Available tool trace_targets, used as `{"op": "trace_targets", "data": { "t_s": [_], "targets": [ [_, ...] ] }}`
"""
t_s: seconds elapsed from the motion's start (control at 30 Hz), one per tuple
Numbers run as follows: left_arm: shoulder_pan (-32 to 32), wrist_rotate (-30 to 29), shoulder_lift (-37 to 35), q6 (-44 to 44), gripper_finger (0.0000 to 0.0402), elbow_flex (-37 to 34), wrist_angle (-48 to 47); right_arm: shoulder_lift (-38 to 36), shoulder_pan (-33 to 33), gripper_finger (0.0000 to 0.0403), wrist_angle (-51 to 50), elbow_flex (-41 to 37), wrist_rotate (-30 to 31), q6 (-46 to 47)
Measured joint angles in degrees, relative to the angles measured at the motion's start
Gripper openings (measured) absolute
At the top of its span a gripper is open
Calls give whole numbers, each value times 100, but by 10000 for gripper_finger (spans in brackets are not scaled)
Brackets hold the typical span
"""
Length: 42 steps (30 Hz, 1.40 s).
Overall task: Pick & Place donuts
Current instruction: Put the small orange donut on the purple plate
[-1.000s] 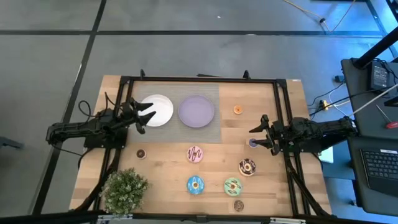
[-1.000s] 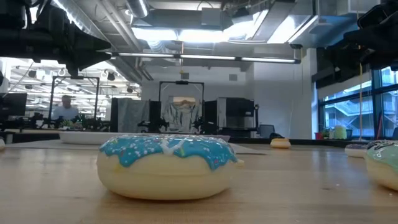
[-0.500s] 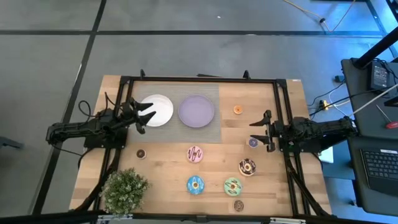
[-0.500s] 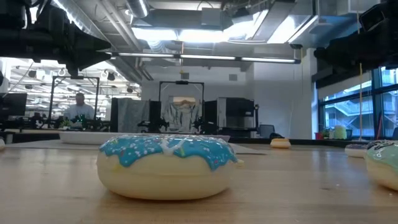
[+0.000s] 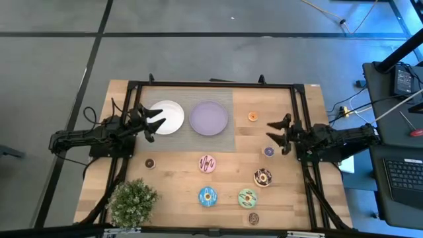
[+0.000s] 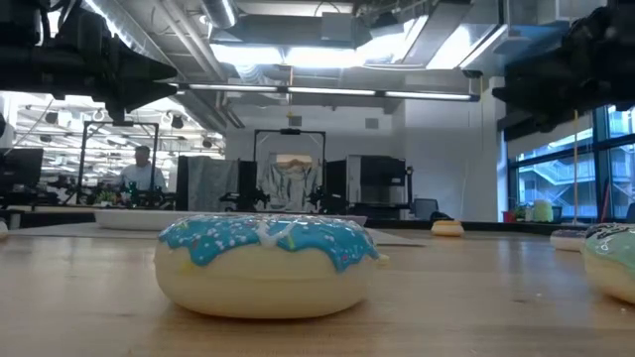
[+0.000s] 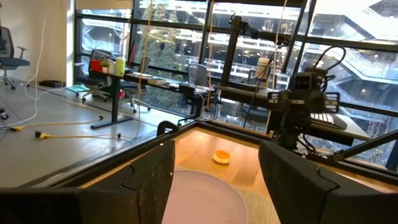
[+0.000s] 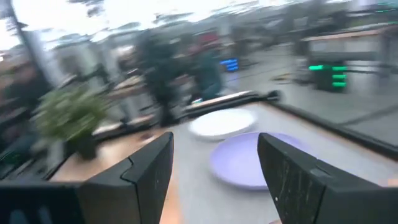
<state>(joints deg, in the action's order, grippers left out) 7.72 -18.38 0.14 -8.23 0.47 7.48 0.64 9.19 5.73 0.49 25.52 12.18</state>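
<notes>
High view: both plates, the round white plate (image 5: 168, 117) and round lilac plate (image 5: 209, 118) near the worktop's far edge, hold nothing, so no donut looks placed yet. The sprinkled toy donuts (image 5: 207, 163) lie toward the near edge. The right gripper (image 5: 278, 131), fingers apart and empty, hovers beside the purple mini donut (image 5: 268, 151).

Left wrist view: the left gripper (image 7: 214, 171), fingers apart, waits over the white plate.

Right wrist view: blurred, probably open room toward the plates.

Both arms are black, built of boxy jointed segments with thin dark cables trailing along them. The left gripper (image 5: 154, 121) and right gripper (image 5: 277, 134) each end in two flat, matte-black, wedge-shaped fingers (image 7: 146, 180).
</notes>
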Motion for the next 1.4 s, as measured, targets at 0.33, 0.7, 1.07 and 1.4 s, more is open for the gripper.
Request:
{"op": "trace_targets", "data": {
  "t_s": [0.33,0.7,1.07,1.4],
  "targets": [
    [-2,1,0,-22,230,0,3,0,0,234,88,0,1644,1206],
    [0,-17,0,-1180,226,0,25,0,-1,234,131,0,1850,1176],
    [-1,-270,135,-1711,222,113,124,0,-2,234,257,2,2253,1027],
    [-2,-608,1770,-1470,219,1293,-966,0,-2,234,272,0,2597,1210]
  ]
}}
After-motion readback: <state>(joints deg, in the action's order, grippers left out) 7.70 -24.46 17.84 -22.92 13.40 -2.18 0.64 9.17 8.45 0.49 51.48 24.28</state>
